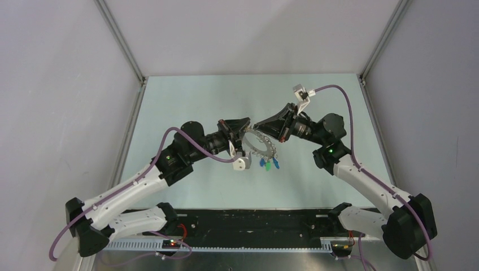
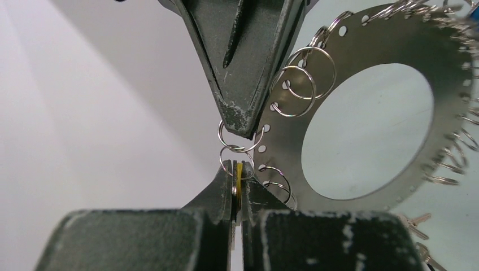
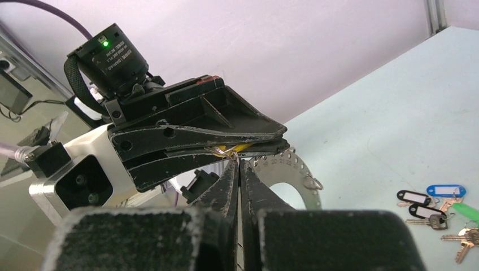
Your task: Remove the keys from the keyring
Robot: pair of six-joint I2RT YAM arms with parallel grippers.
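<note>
The keyring (image 1: 261, 144), a flat grey disc with small split rings along its rim, hangs tilted between both grippers; it fills the right of the left wrist view (image 2: 384, 48). My left gripper (image 2: 238, 167) is shut on a yellow-tagged key (image 2: 239, 182) that is linked by a split ring (image 2: 233, 152) to the disc's rim. My right gripper (image 2: 237, 121) comes in from the right, shut on the adjoining split ring at the rim. In the right wrist view my right gripper (image 3: 238, 164) meets the left gripper (image 3: 277, 138) at the yellow tag (image 3: 247, 148). Loose keys (image 1: 268, 164) with blue and green tags lie on the table below the disc.
The loose keys (image 3: 438, 206), with blue, green and dark tags, lie on the pale green table (image 1: 197, 101) just right of the disc. Grey walls close in the table on the left, right and back. A black strip (image 1: 254, 223) runs along the near edge.
</note>
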